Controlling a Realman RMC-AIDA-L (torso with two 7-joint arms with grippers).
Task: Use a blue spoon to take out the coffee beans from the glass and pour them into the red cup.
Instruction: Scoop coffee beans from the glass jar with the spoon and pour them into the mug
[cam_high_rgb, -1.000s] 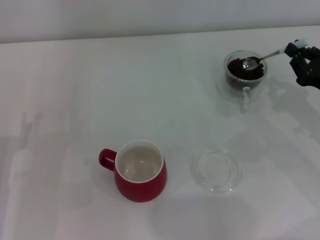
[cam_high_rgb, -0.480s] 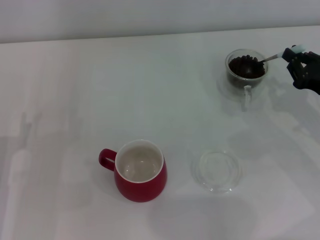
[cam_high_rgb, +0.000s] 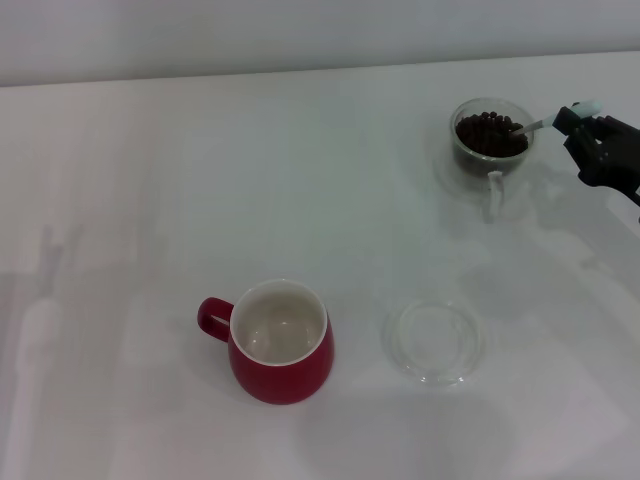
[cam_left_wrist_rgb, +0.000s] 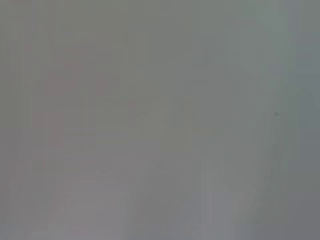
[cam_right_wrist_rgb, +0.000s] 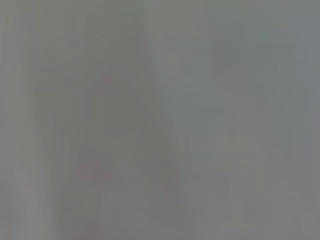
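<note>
Our right gripper (cam_high_rgb: 585, 125) pinches the blue spoon (cam_high_rgb: 540, 123) by its pale handle end, angling the bowl down into the coffee beans (cam_high_rgb: 490, 134), we judge to load a scoop. The glass (cam_high_rgb: 491, 145) sits just beside the gripper; the red cup (cam_high_rgb: 282, 343) stands well apart, empty. Our left gripper is unseen.

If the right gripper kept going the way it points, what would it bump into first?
Probably the glass. The right gripper holds the blue spoon pointing into the coffee beans; height is hard to judge.
</note>
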